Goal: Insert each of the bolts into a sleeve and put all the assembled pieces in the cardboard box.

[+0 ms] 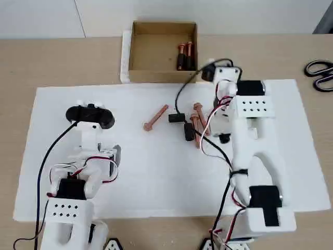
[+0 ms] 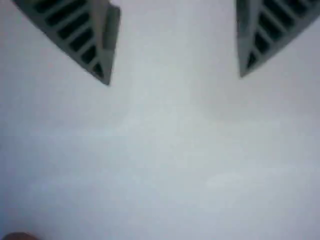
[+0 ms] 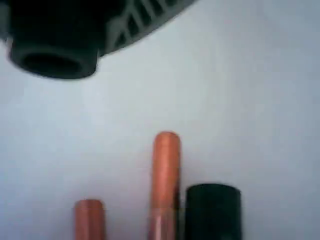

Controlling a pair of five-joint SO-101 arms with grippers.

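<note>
The cardboard box at the back holds two assembled bolt-and-sleeve pieces. On the white sheet, one copper bolt lies alone. Two more bolts lie beside the right arm, and their tips show in the right wrist view. Two black sleeves lie by them, one also seen close up. My right gripper is shut on another black sleeve, held above the sheet just past the bolt tips. My left gripper hangs open over bare sheet.
The white sheet covers most of the table, with free room in its middle and front. Scissors lie at the table's far right. A white foam strip stands against the box's left side. A black cable arcs over the sheet near the sleeves.
</note>
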